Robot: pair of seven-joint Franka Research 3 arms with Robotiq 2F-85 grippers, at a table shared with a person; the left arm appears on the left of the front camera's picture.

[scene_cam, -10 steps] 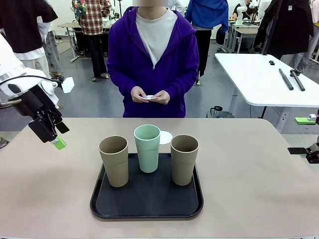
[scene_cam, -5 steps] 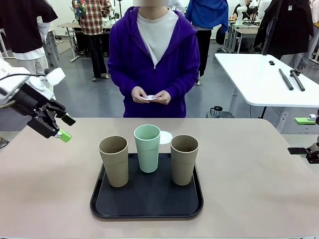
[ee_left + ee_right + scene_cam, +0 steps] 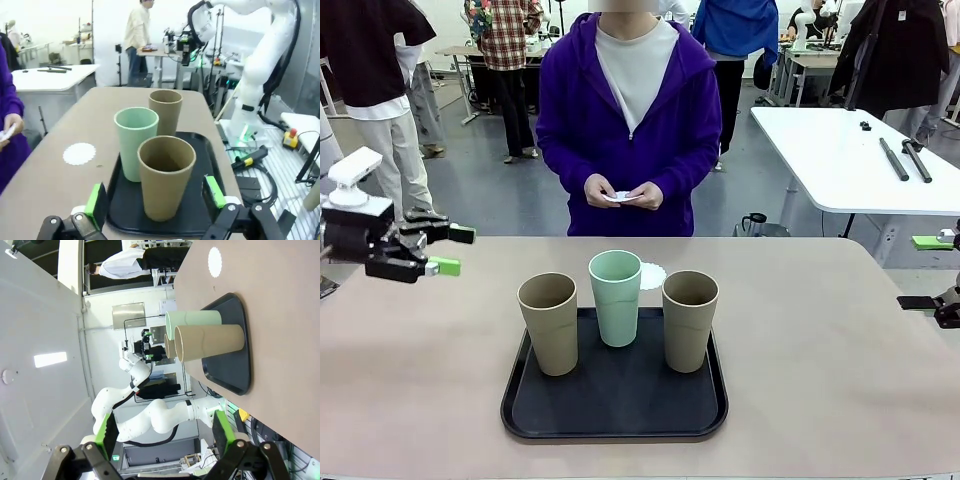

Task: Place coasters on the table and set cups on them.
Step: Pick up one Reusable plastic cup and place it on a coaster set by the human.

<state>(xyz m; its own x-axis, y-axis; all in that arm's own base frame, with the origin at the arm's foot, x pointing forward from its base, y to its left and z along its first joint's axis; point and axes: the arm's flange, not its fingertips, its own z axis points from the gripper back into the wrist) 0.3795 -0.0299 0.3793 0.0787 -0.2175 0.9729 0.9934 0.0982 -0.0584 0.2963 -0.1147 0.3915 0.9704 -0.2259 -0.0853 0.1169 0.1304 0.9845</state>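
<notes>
Hovering with jaws apart like the right gripper (image 3: 162, 432), the left gripper (image 3: 453, 250) faces the left tan cup (image 3: 548, 325), which next needs a side grasp and a carry to the doily (image 3: 655, 276).

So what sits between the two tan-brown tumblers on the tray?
A tall mint green tumbler on the black tray, slightly behind the left tan-brown tumbler and the right tan-brown tumbler, in the front view.

Black left fingers (image 3: 440, 267) tipped with green pads; white block (image 3: 356, 166) at wrist

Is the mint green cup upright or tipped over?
Upright: the mint green cup stands on its base on the black tray, mouth up.
</notes>
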